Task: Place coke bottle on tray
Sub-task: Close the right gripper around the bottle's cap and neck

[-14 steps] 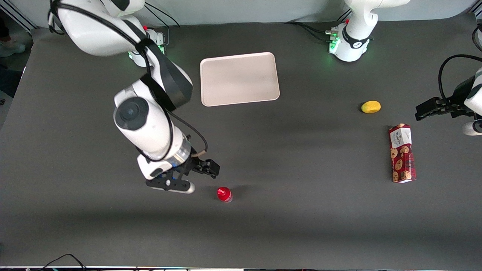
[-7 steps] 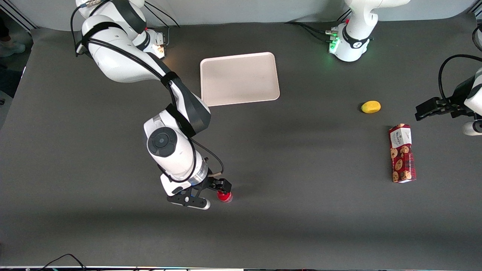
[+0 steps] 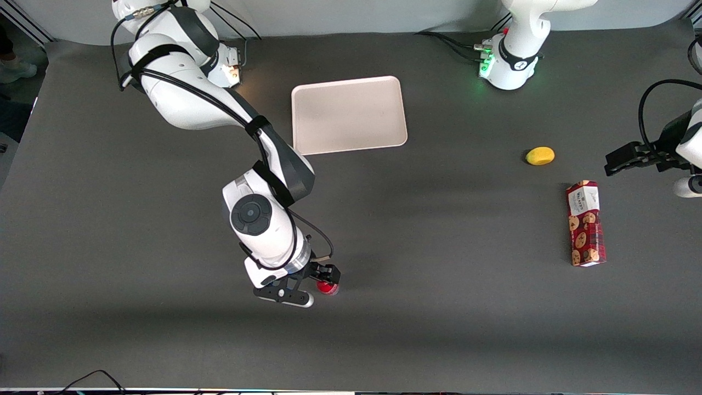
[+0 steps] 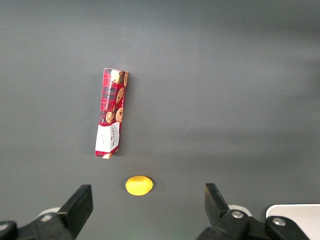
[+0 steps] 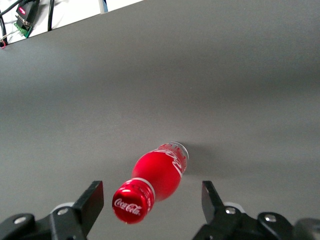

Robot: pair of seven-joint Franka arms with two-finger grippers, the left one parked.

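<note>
The coke bottle [image 3: 330, 288] stands upright on the dark table, nearer to the front camera than the tray. In the right wrist view its red cap and red label [image 5: 160, 172] show between my two black fingers. My right gripper [image 3: 323, 281] is open around the bottle's neck and cap [image 5: 151, 196], with a gap on each side and no finger touching it. The pale pinkish-white tray [image 3: 349, 114] lies flat and bare, farther from the front camera, near the arm bases.
A red patterned cookie box [image 3: 586, 223] and a small yellow fruit [image 3: 540, 156] lie toward the parked arm's end of the table; both also show in the left wrist view, box [image 4: 111, 112] and fruit [image 4: 139, 185].
My right arm has swung toward the bottle and come down. The open gripper, which was beside the bottle, now has it between the fingers. The bottle has not moved.
</note>
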